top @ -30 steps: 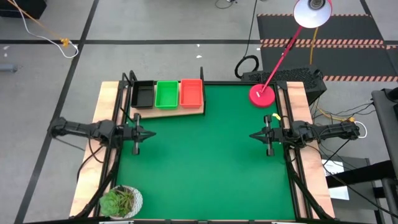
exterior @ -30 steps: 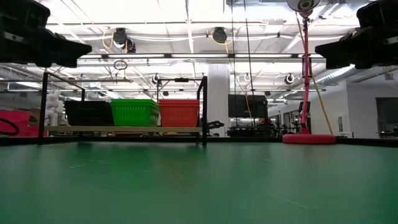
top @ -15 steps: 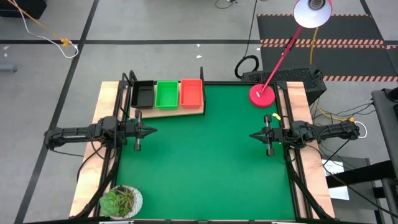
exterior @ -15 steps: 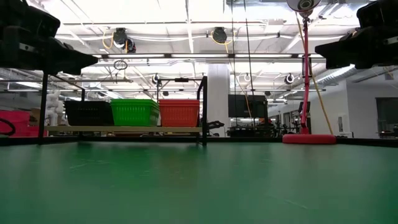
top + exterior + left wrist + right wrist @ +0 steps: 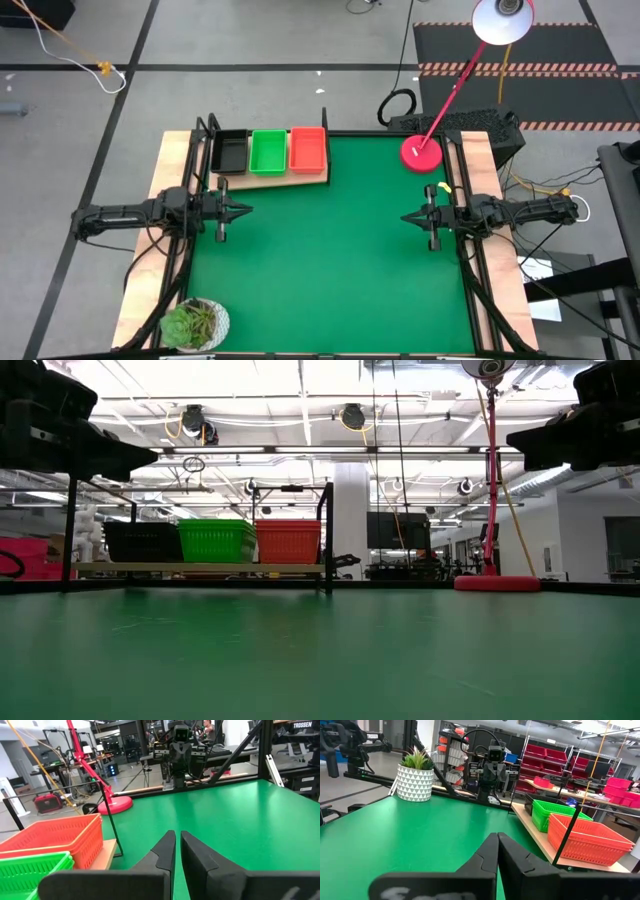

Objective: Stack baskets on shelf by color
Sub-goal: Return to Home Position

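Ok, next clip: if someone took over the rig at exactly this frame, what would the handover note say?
Left gripper: shut, empty, at the mat's left edge, pointing inward.
Right gripper: shut, empty, at the right edge, facing it.
Baskets: side by side on the shelf at the far left corner: black stack, green stack, red-orange stack. No basket shows on the mat.
Done: sorting by colour looks complete; layers per stack cannot be counted.
Left: probably only parking the arms.
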